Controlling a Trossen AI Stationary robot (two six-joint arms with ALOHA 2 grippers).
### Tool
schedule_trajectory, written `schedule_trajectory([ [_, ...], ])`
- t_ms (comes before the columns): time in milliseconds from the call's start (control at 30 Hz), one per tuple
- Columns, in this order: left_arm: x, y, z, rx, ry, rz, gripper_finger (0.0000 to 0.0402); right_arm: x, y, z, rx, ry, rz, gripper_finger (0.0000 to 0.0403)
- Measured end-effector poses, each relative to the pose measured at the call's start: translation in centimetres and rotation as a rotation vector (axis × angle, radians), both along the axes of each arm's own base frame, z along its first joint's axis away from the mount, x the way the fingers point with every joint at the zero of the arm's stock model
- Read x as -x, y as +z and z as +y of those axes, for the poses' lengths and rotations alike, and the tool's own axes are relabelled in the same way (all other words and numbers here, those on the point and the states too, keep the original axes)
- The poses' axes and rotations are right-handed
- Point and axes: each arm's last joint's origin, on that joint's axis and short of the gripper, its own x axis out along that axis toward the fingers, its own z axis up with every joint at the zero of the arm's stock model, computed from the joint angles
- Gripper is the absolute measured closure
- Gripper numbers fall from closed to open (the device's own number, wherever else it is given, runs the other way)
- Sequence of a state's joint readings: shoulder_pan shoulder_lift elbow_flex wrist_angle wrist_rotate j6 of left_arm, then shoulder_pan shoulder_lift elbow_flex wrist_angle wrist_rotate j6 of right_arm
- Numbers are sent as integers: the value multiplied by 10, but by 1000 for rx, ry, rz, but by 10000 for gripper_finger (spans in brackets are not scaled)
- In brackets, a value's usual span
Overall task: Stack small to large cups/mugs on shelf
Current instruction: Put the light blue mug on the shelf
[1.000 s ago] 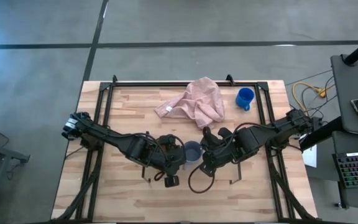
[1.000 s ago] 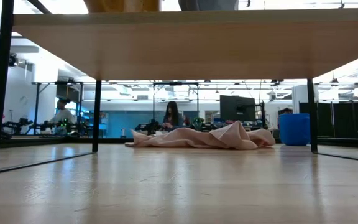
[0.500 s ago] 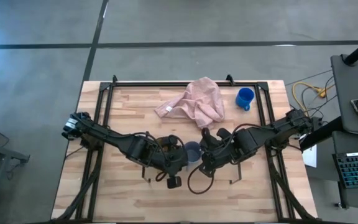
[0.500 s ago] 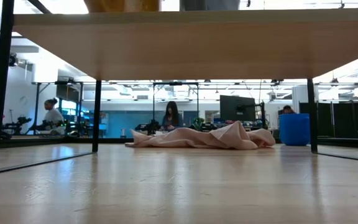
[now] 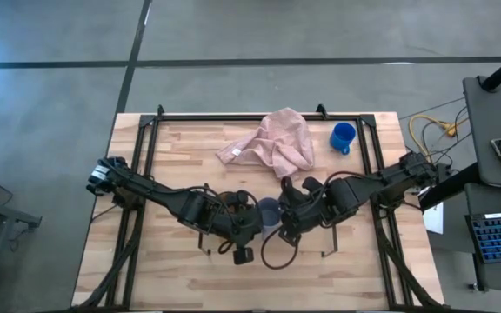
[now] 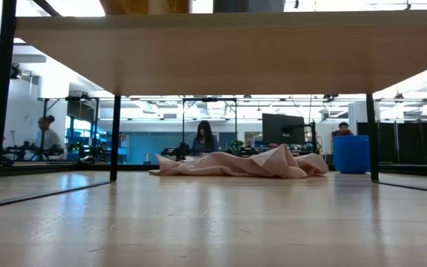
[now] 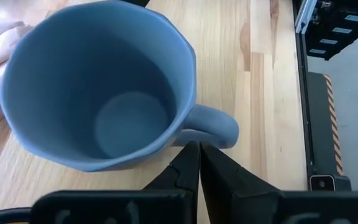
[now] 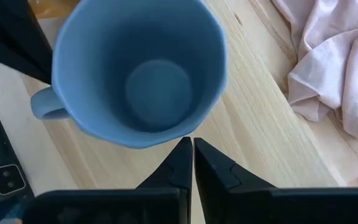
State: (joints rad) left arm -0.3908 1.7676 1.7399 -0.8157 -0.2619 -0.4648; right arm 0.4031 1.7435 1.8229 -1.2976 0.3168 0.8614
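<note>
Between both arms on the shelf [image 5: 307, 248], smooth faceted grey mug [image 7: 98, 87], left gripper [image 7: 197, 163] and right gripper [image 8: 188, 158] fingers pressed together empty, crumpled pink cloth [image 5: 272, 143], glossy blue mug [image 5: 343, 136], pale planked table [image 5: 172, 148].

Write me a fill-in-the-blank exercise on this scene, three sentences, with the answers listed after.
1. The grey mug sits between the two grippers and is ____ inside.
2. The pink cloth lies on the table beside the ____ mug.
3. Both the left gripper and the right gripper have their fingers ____.

Answers: empty; blue; shut
</note>
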Motion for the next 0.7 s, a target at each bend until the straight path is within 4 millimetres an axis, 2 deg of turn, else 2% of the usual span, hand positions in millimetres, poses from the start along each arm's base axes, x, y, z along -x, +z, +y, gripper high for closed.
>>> schedule_trajectory([
  [300,-5,1,-1,31,-2,-61,402,-3,0,-7,7,-5,-2,394],
  [567,-4,-5,-1,31,-13,-28,402,-3,0,-8,15,8,7,394],
  [700,-2,0,0,25,-11,-16,402,-1,2,-9,17,14,7,394],
])
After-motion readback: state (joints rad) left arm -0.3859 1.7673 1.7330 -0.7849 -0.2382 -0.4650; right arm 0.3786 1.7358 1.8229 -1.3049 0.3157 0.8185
